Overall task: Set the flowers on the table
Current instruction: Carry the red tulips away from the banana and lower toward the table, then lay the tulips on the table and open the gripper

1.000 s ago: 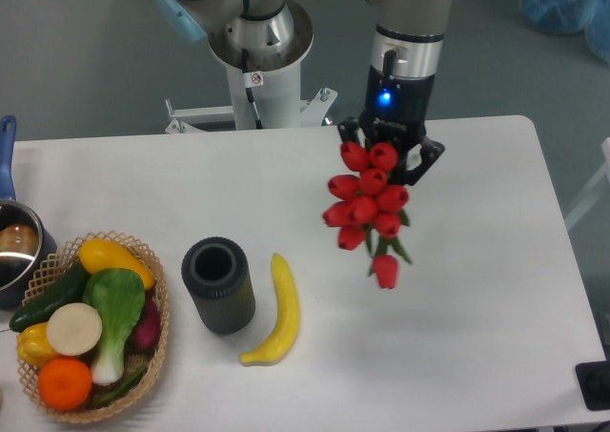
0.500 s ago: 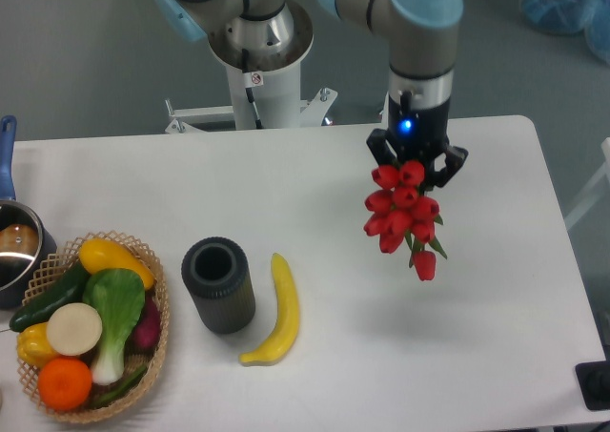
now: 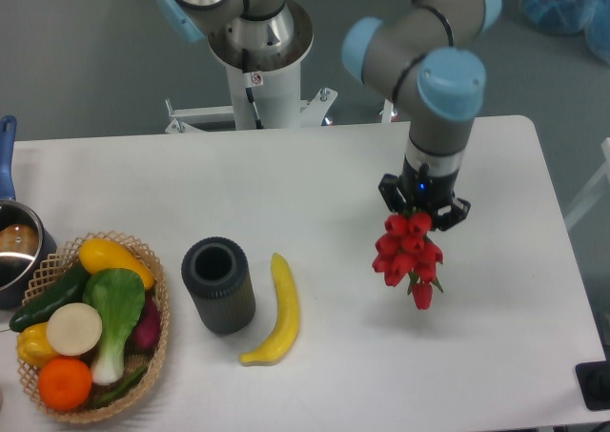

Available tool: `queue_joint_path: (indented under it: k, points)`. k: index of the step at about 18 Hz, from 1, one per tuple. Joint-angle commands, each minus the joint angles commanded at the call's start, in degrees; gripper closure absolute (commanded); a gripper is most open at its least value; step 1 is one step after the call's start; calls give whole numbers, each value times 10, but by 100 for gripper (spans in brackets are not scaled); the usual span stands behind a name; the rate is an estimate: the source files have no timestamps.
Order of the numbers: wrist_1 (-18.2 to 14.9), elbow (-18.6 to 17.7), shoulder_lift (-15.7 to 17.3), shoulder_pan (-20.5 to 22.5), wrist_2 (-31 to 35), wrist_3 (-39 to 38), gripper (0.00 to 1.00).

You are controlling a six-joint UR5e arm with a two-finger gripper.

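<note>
Overhead, gripper (image 3: 420, 215) clamped on the flowers (image 3: 408, 257), fingers closed around the upper end of the bunch. Red buds clustered just below the fingers, one bud lowest, green bits showing at the lower right. Bunch over the right half of the table (image 3: 343, 375), hanging down toward the near edge. Contact between lowest bud and tabletop: cannot tell from this view. Blue light lit on the wrist just above the fingers.

Elsewhere on the white tabletop:
- Banana (image 3: 276, 310) left of the bunch, well apart from it, lying roughly lengthwise toward the near edge, curved.
- Dark cylinder cup (image 3: 218, 285) just beside the banana on its left, upright, open top facing up.
- Wicker basket (image 3: 154, 294) at the left near corner, holding a yellow squash, a cucumber, a leafy green, a white round slice, an orange, a yellow pepper and something purple.
- Metal pot (image 3: 13, 251) with blue handle at the left edge, partly cut off, touching or just behind the basket.

Robot base at the far edge, centre-left.
</note>
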Motion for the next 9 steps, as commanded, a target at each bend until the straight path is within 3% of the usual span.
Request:
queue_joint_path:
  k: [9]
  points:
    - [14,21,-54,1,-12,0,64]
